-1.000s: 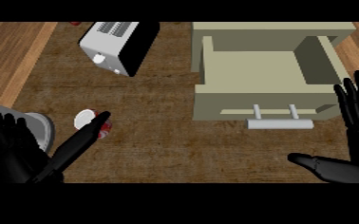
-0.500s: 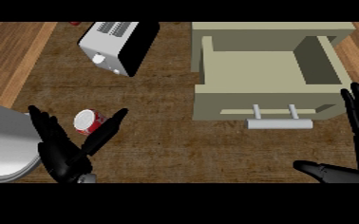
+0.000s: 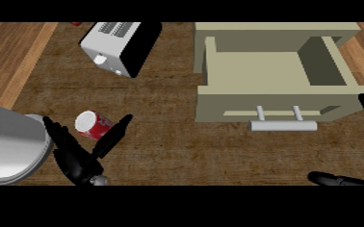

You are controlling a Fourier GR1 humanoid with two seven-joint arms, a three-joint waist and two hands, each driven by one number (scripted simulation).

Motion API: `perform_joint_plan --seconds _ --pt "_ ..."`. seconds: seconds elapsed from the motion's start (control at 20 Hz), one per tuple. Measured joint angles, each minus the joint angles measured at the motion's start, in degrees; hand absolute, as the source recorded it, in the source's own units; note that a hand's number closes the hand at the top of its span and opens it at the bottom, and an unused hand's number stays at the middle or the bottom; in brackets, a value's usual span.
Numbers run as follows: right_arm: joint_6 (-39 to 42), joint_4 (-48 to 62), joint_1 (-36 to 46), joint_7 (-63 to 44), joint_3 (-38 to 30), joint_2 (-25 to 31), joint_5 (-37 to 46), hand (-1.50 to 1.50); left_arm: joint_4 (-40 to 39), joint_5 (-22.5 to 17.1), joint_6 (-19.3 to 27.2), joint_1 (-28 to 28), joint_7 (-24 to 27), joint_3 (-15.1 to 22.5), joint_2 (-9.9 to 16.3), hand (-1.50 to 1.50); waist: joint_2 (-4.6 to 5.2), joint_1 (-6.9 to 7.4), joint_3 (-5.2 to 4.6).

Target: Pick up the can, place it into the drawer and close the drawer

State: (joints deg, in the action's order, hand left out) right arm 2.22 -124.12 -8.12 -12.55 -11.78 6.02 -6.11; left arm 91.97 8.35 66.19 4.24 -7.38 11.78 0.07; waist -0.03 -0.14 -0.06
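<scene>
The can (image 3: 93, 124), red with a pale top, stands upright on the brown counter (image 3: 171, 101), towards the counter's near left part. The left hand (image 3: 80, 157) sits just in front of it, on the near side, at the lower left. Its fingers (image 3: 57, 137) are straight and spread wide apart, one set pointing up on the can's left, the thumb (image 3: 116, 133) angled up on the can's right, so the can stands in the fork between them. The thumb's tip looks to be at the can's edge, but whether it actually touches cannot be told; nothing is curled round the can.

To the left of that hand a grey rounded object (image 3: 20, 146) fills the lower left corner.

The drawer (image 3: 274, 84), pale beige, stands pulled open at the counter's right side, its inside bare, with a light grey bar handle (image 3: 283, 124) on its front face. The can is well apart from it.

Of the right hand (image 3: 334, 178) only a dark finger shows at the lower right edge, lying flat over the counter and touching nothing visible; how its other fingers stand cannot be told.

A toaster (image 3: 119, 45), white and black, stands tilted near the counter's far left.
</scene>
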Motion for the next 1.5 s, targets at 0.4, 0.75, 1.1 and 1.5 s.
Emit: perform_joint_plan --seconds 0.4,0.75,1.1,1.5 --pt "1.42 -1.43 -2.15 0.61 -0.92 -0.76 -0.81 -1.50 -9.44 -20.14 -1.91 -0.17 19.96 -4.04 -0.03 -1.50 0.00 -0.01 -0.03" --pt "1.51 -2.99 -1.77 -1.22 -2.06 -0.69 -1.22 -1.50 -21.65 -34.07 -9.76 -2.68 35.27 -10.91 -0.06 -1.50 0.02 -0.04 -0.02" --pt "2.52 -4.68 -1.38 -3.44 -3.92 -0.06 -2.49 -1.50 -29.91 -42.47 -14.46 -4.85 44.10 -13.98 -0.06 -1.50 0.03 -0.04 0.03" --pt "3.31 -4.12 -0.94 -3.14 -3.46 -0.99 -0.89 -1.50 -41.33 -45.20 -20.32 -11.08 49.65 -18.96 0.50 -1.50 0.04 -0.10 0.04"
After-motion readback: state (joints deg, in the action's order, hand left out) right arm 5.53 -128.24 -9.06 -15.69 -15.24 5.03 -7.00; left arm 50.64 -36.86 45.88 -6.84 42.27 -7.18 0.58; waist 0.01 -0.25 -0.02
